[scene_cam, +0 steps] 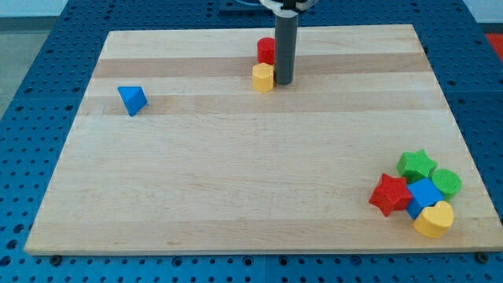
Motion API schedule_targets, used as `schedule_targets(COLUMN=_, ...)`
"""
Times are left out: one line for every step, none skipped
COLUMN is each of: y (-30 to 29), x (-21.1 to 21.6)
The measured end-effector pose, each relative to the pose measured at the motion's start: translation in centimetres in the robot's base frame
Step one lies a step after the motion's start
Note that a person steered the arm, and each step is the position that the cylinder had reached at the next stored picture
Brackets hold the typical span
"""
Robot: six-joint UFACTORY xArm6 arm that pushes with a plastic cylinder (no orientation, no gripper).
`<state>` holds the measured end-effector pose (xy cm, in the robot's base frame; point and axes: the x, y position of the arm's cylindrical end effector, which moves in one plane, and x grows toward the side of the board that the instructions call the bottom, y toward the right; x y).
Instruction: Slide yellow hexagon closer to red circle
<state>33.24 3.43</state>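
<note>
The yellow hexagon (262, 78) sits near the view's top centre of the wooden board (236, 173). The red circle (266, 50) lies just above it, almost touching it, and is partly hidden by the rod on its right side. My tip (283, 82) rests on the board directly to the right of the yellow hexagon, touching or nearly touching its right side.
A blue triangle (132, 100) lies at the view's left. At the bottom right is a cluster: a red star (390, 195), a green star (415, 166), a green circle (446, 182), a blue block (425, 195) and a yellow heart (434, 219).
</note>
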Motion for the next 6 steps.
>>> schedule_targets(y=0.0, x=2.0)
schedule_targets(y=-1.0, x=5.6)
schedule_targets(y=-3.4, x=5.8)
schedule_targets(y=-3.5, x=2.4)
schedule_targets(y=-3.5, x=2.4)
schedule_targets(y=-3.5, x=2.4)
